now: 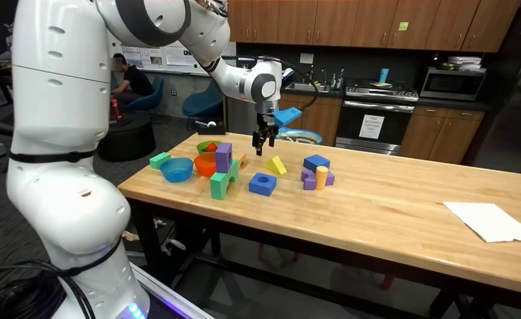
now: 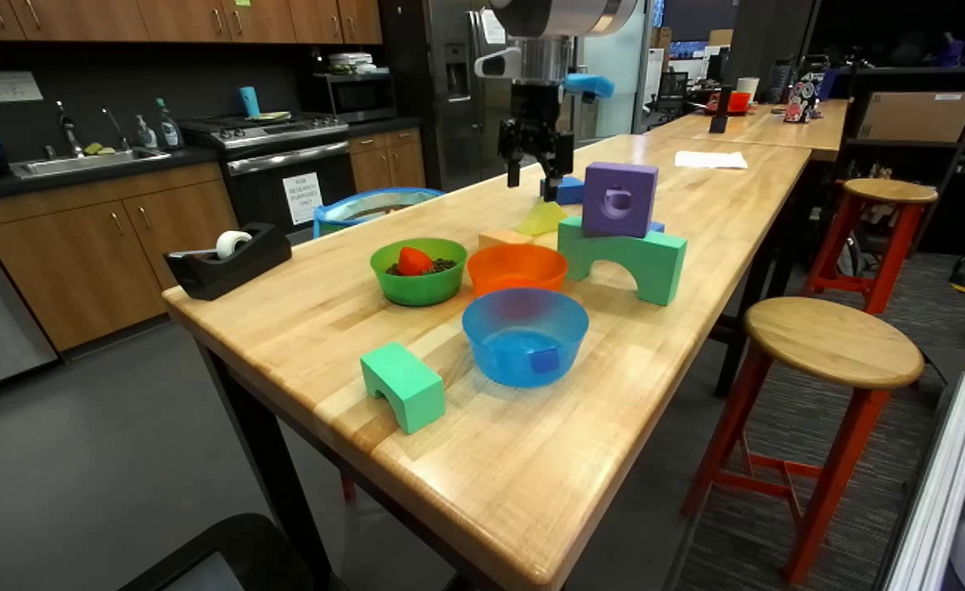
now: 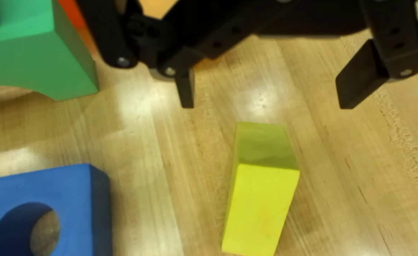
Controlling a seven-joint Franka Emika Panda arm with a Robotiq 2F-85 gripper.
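In both exterior views, bowls sit at one end of the table (image 2: 482,484). The green bowl (image 2: 418,286) holds a red thing (image 2: 414,261) and little dark bits (image 2: 443,265). The orange bowl (image 2: 518,275) is right beside it, but I cannot see its bottom. The blue bowl (image 2: 503,332) is see-through. A dark blue patch (image 2: 545,361) shows low on its front, and I cannot tell if that is inside.

The yellow block (image 3: 257,209) lies on the table, below the gripper (image 3: 267,101) and near the blue block with a round hole (image 3: 75,209). In the wrist view, its long way runs up and down, with the bottom end tipped a little left. Its ridge goes across and points up. It looks like a small, smooth roof, one slope bright and the other darker. The gripper's fingers are spread wide, apart from the block.
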